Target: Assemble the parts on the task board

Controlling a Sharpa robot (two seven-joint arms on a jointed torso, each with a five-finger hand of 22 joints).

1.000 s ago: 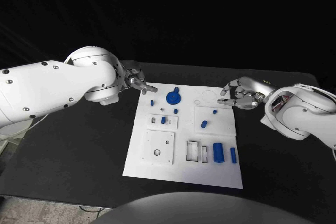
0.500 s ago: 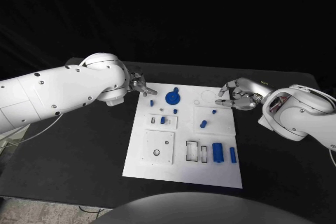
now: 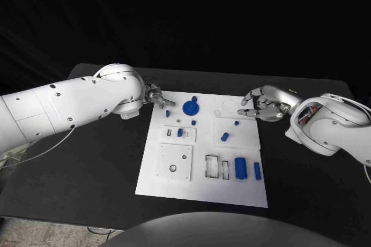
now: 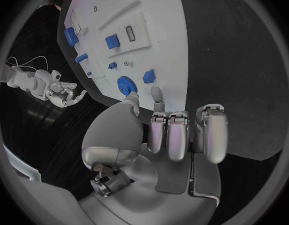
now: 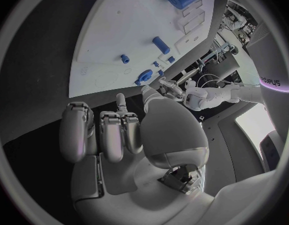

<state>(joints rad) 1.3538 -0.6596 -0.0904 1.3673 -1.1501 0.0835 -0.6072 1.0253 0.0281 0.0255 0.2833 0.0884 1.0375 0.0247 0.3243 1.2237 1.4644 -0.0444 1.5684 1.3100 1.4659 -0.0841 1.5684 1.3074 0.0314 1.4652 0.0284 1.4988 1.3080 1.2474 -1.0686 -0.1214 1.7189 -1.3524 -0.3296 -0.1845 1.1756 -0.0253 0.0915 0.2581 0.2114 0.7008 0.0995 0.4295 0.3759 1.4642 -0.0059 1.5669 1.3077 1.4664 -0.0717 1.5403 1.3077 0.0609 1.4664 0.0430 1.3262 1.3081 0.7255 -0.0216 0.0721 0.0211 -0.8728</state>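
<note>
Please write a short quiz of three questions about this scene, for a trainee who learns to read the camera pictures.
1. True or false: the left hand holds a blue part.
2. Which hand is nearer to the blue gear? A) left B) right
3. Fill in: the large blue cylinder lies on the white ____.

Key:
1. False; both the left hand and the right hand hold nothing.
2. A.
3. Task board.
</note>
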